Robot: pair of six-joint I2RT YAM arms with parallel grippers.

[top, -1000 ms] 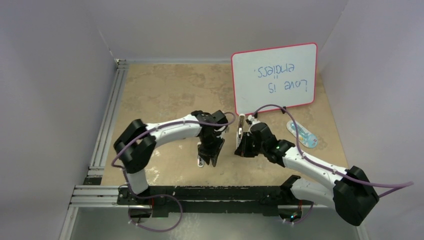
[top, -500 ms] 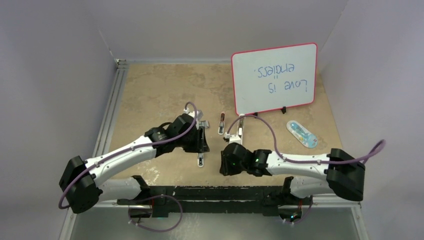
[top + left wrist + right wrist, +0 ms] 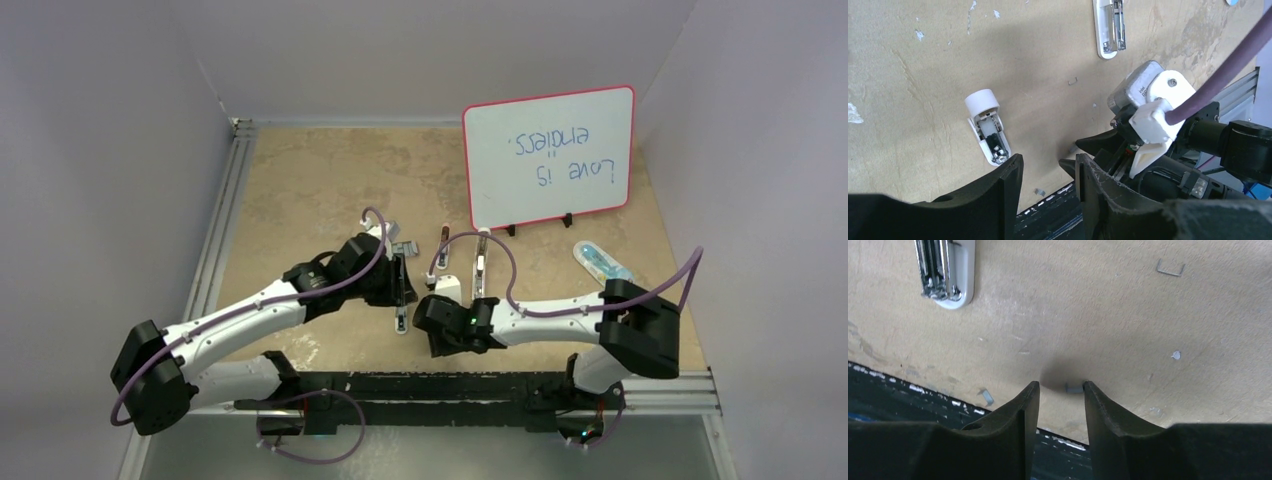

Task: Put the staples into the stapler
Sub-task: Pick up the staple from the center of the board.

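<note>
A short grey strip of staples (image 3: 1074, 388) lies on the tan table, touching my right gripper's right fingertip (image 3: 1087, 386). My right gripper (image 3: 1060, 385) is open and low over the table near the front rail; it also shows in the top view (image 3: 440, 340). A loose staple bit (image 3: 985, 396) lies to its left. A white stapler part (image 3: 989, 132) lies open beside my left gripper (image 3: 1048, 160), which is open and empty. A second white part with a chrome channel (image 3: 1110, 27) lies farther back. No red-pink box or grey tray shows clearly.
The black front rail (image 3: 420, 385) runs just below both grippers. A whiteboard (image 3: 548, 155) stands at the back right, with a blue oval object (image 3: 603, 267) beside it. A small reddish thing (image 3: 442, 240) lies near the stapler parts. A single staple (image 3: 1170, 268) lies loose.
My right arm has dropped low and my left has risen. My right gripper moved left and toward the front rail, down to the table. My left gripper shifted slightly left and back, off the white stapler part.
</note>
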